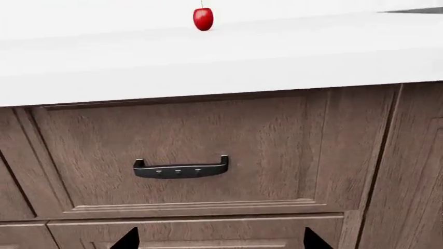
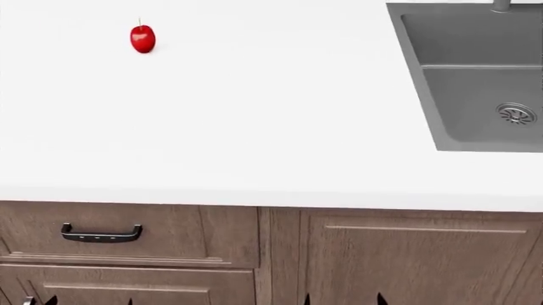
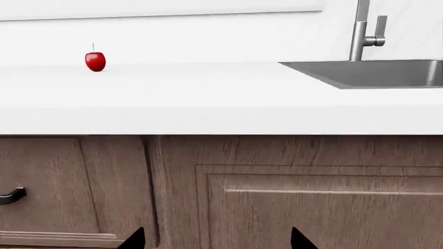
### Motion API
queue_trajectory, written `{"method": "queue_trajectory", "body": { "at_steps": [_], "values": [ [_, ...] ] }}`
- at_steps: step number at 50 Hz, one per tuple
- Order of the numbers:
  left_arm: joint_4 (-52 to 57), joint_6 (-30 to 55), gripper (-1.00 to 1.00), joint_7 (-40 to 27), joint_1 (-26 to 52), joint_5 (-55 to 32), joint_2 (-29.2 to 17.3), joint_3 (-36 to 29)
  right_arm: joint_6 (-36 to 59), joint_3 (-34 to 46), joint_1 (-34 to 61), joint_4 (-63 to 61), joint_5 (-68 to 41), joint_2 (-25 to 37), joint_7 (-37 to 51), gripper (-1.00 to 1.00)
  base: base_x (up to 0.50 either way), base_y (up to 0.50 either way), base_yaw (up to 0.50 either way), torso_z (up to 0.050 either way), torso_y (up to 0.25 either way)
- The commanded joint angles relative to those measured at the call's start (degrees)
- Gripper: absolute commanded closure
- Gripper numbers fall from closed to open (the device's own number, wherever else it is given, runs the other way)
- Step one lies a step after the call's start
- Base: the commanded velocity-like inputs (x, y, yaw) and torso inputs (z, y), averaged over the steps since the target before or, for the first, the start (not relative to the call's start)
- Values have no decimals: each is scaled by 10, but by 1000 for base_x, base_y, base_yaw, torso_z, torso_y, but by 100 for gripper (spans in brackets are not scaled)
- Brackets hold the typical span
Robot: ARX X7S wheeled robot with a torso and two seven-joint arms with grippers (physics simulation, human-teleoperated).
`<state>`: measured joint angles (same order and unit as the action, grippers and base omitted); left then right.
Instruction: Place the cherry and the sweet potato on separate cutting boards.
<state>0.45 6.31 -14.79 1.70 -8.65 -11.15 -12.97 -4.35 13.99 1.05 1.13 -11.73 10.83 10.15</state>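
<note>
Dark fingertips (image 2: 344, 298) of the right gripper poke up at the bottom edge of the head view, in front of the brown wooden cabinet door (image 2: 416, 260); further left, the tips of the left gripper (image 2: 89, 300) show below the drawer (image 2: 127, 232) with its black handle (image 2: 101, 234). In the right wrist view the two fingers (image 3: 135, 239) stand well apart with nothing between them, so that gripper (image 3: 217, 239) is spread wide and empty. Likewise in the left wrist view, the left fingers (image 1: 126, 240) are parted and hold nothing, pointing at the drawer front beneath the handle (image 1: 180, 168).

Above the cabinets runs the white tabletop (image 2: 254, 114). On it, toward the far left, sits the cherry (image 2: 142, 39), glossy red, its thin stem pointing up; it rests alone, well apart from both grippers. At the right, a grey sink (image 2: 475, 82) is sunk into the tabletop, with a round drain (image 2: 515, 113) in its floor and a metal faucet (image 3: 362, 30) behind it. Neither the sweet potato nor either cutting board shows in any view.
</note>
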Motion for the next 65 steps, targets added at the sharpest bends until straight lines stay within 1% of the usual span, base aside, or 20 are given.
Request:
{"method": "queue_trajectory", "body": {
  "at_steps": [1, 29, 31, 33, 36, 37, 39, 40, 43, 45, 46, 47, 49, 51, 52, 53, 54, 58, 62, 65],
  "values": [
    [9, -28, -100, 9, -7, 9, 5, 7, 8, -13, -1, -7, 7, -8, 1, -100, 0, 0, 0, 50, 0],
    [14, -34, -100, 1, -9, 15, -3, -9, 13, -6, 2, -10, -1, -3, 14, -100, 0, 0, 0, 50, 0],
    [14, -40, -100, 4, -11, 1, 0, -3, 13, -6, 2, -10, -1, -3, 15, -100, 0, 0, 0, 50, 0],
    [13, -16, -100, 6, -7, -22, 3, 5, 14, -5, 3, -9, -1, -2, 16, -100, 0, 0, 0, 0, 0],
    [13, -5, -100, 0, -6, -11, 0, 0, 15, -4, 3, -9, -1, -1, 17, -100, 0, 0, 0, 0, 0],
    [10, -2, -100, -13, -3, 12, -3, -7, 15, -4, 3, -9, -1, -1, 18, -100, 0, 0, 0, 0, 0],
    [14, 3, -100, -10, -5, -3, -3, -1, 15, -3, 3, -9, -1, -1, 18, -100, 0, 0, 0, 0, 0],
    [16, -5, -100, 6, -9, -35, 1, 10, 15, -3, 4, -10, -2, -1, 19, -100, 0, 0, 0, 0, 0],
    [31, 6, -100, 0, -11, -27, -2, 3, 24, -3, 3, -26, -5, 0, 23, -100, 0, 0, 0, 0, 0],
    [70, 41, -100, -7, -16, -42, -4, 8, 39, -8, -1, -62, -8, 5, 34, -100, 0, 0, 0, 0, 0],
    [109, 86, -100, 7, -19, -119, 1, 33, 66, -10, 1, -86, -9, 10, 42, -100, 0, 0, 0, 0, 0],
    [136, 105, -100, -18, -15, -78, -11, 15, 81, -13, -1, -114, -9, 16, 49, -100, 0, 0, 0, 0, 0],
    [196, 163, -100, -33, -7, -96, -20, 20, 124, -15, 2, -169, -15, 28, 58, -100, 0, 0, 0, 0, 0],
    [256, 222, -100, -36, 9, -139, -29, 36, 164, -18, 12, -218, -16, 42, 66, -100, 0, 0, 0, 0, 0],
    [297, 256, -100, -46, 28, -140, -43, 35, 195, -24, 22, -244, -26, 50, 69, -100, 0, 0, 0, 0, 0],
    [311, 266, -100, -49, 34, -141, -47, 36, 223, -31, 32, -268, -35, 57, 73, -100, 0, 0, 0, 0, 0],
    [342, 309, -100, -53, 56, -153, -60, 35, 236, -32, 35, -277, -37, 60, 75, -100, 0, 0, 0, 0, 0],
    [409, 440, -100, -83, 137, -210, -73, 64, 349, -45, 95, -357, -70, 93, 79, -100, 0, 0, 0, 0, 0],
    [448, 560, -100, -107, 224, -288, -67, 109, 448, -68, 167, -403, -115, 111, 84, -100, 0, 0, 0, 0, 0],
    [452, 609, -100, -115, 272, -322, -65, 128, 501, -75, 203, -410, -138, 121, 83, -100, 0, 0, 0, 0, 0]
  ]
}}
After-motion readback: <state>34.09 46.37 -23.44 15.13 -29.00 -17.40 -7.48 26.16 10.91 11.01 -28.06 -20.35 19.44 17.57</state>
